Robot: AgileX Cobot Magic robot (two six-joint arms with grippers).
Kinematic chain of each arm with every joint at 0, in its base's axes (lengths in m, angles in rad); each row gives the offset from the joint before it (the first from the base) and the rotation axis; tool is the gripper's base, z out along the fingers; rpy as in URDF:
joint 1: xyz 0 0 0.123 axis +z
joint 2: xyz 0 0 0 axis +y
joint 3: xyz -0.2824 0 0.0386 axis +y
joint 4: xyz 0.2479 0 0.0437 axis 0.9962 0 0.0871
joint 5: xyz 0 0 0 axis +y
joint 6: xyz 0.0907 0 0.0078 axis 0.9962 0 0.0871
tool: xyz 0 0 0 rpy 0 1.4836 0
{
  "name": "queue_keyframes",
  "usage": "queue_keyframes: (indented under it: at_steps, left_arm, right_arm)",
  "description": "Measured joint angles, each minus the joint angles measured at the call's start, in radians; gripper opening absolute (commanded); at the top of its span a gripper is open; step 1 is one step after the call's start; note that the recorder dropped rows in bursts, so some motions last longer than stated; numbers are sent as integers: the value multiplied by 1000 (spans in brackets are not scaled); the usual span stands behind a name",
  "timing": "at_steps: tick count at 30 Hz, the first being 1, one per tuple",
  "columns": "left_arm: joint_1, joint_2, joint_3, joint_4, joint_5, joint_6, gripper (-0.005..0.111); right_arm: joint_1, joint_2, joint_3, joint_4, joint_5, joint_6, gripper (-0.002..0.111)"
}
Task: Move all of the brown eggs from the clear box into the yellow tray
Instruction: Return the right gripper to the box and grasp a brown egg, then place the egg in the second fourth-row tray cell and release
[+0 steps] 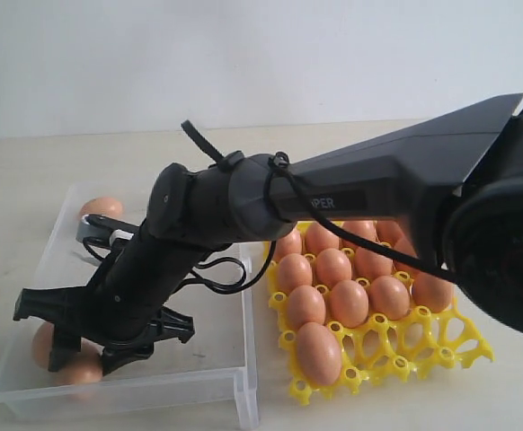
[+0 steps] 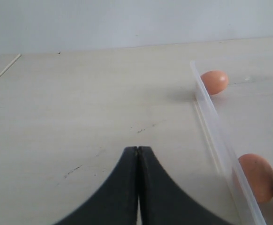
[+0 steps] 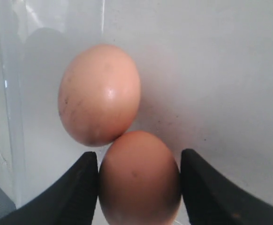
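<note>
Fingers (image 3: 75,187) of my right gripper (image 3: 139,157) pinched a brown egg (image 3: 139,187) at the clear box's (image 1: 242,382) 7 o'clock corner, apparently for lifting; left gripper (image 2: 137,150) pressed together, idle.

This looks like a robotics lab or test room, though little of it shows: a plain pale bench (image 1: 28,166) against a blank white wall (image 1: 243,54), a black robot arm (image 1: 378,180) reaching over it, and a clear box (image 1: 109,400) and a yellow tray (image 1: 299,390) of brown eggs (image 1: 333,268) set out.

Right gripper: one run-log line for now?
right gripper: shut on corner egg in clear box | left gripper: shut, outside box | yellow tray: mostly filled
</note>
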Motion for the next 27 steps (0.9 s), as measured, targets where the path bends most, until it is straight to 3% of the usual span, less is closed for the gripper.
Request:
queue_keyframes:
  at_steps: [5,9,18,27]
  left_arm:
    - [0,0,0,0,0,0,0]
    - [0,0,0,0,0,0,0]
    - [0,0,0,0,0,0,0]
    - [0,0,0,0,0,0,0]
  right_arm:
    - [2,-42,15,-140,-45,-21,0]
    - [-8,-146,131,-278,-263,-28,0]
    - [-18,-498,668,-327,-950,-69,0]
    - [-18,-782,1133,-319,-1244,-115,0]
